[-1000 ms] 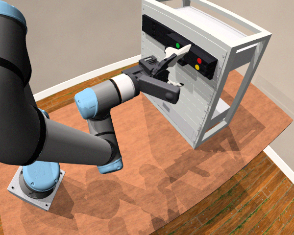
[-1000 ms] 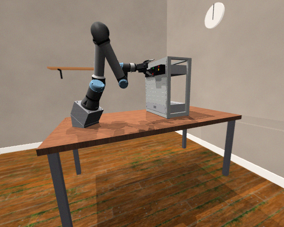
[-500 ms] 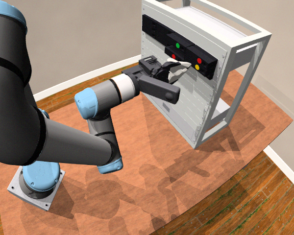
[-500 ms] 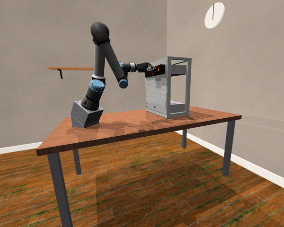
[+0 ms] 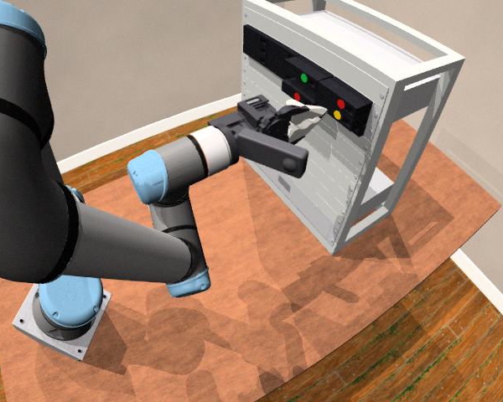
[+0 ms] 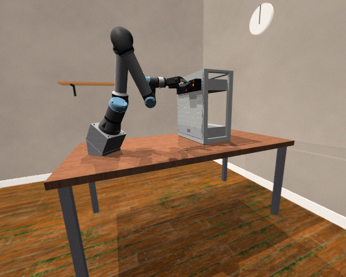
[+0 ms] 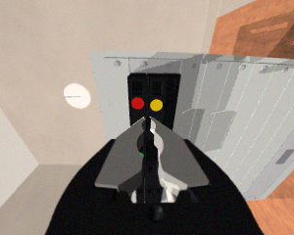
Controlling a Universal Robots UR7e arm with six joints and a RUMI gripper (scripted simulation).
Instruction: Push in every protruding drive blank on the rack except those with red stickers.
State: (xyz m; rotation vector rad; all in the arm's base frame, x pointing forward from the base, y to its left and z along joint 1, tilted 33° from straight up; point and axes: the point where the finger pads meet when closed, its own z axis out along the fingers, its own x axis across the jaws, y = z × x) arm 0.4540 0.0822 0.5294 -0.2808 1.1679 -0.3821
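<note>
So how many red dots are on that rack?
2 that I can see: one red dot above the yellow one, another below the green. More may be hidden.

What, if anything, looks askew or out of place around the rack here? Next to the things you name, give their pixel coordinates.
The rack (image 5: 396, 93) (image 6: 205, 104) stands upright, with no visible damage. The uneven front stands out: the green-dot blank (image 5: 313, 68), the red-dot blank below it (image 5: 288, 87) and the red- and yellow-dot blanks at one end protrude beyond the others. That fits the task, so nothing seems wrong.
</note>
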